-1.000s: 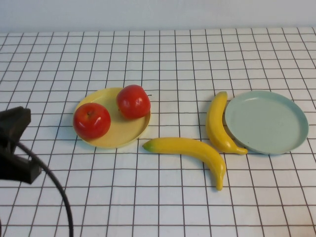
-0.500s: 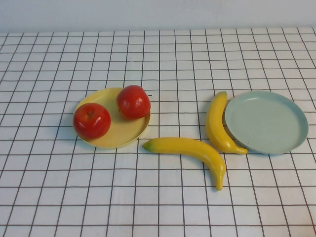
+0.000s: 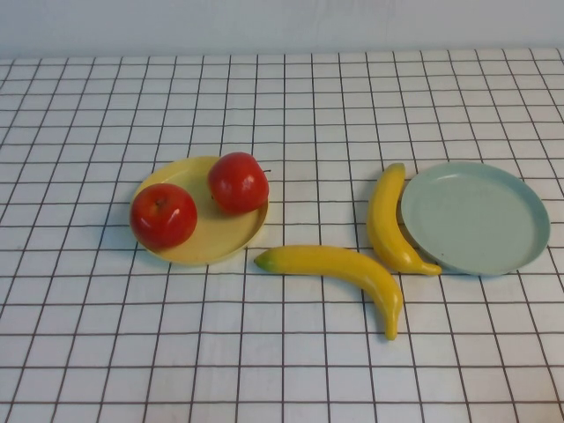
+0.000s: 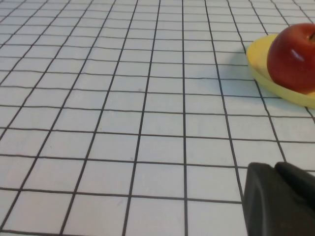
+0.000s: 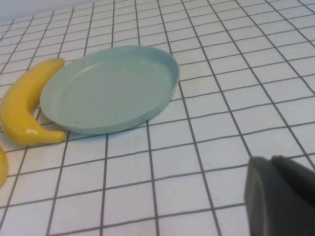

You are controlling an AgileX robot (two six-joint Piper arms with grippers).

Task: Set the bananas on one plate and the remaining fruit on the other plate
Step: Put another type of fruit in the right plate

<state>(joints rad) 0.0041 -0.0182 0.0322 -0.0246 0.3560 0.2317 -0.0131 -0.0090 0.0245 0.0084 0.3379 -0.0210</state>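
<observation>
From the high view, both red apples (image 3: 164,215) (image 3: 238,181) already sit on the yellow plate (image 3: 211,242) at the left of the gridded worktop (image 3: 282,352), so that half of the job looks finished. The two bananas are not yet placed: one banana (image 3: 389,220) lies on the cloth, curved against the left rim of the blue-green plate (image 3: 476,217), and the other banana (image 3: 344,269) lies nearer the robot, between the two plates. The blue-green plate carries nothing. Neither arm shows here. In the left wrist view, one apple (image 4: 294,58) rests on the yellow plate's edge (image 4: 261,64), well off from the left pincer (image 4: 278,201), of which only a dark corner shows; whether it is open or closed cannot be told, and nothing is visibly held. In the right wrist view, the bare blue-green plate (image 5: 110,88) and the banana beside it (image 5: 27,110) lie ahead of the right pincer (image 5: 280,196), whose opening likewise cannot be told. No brand, label or writing is readable anywhere.
</observation>
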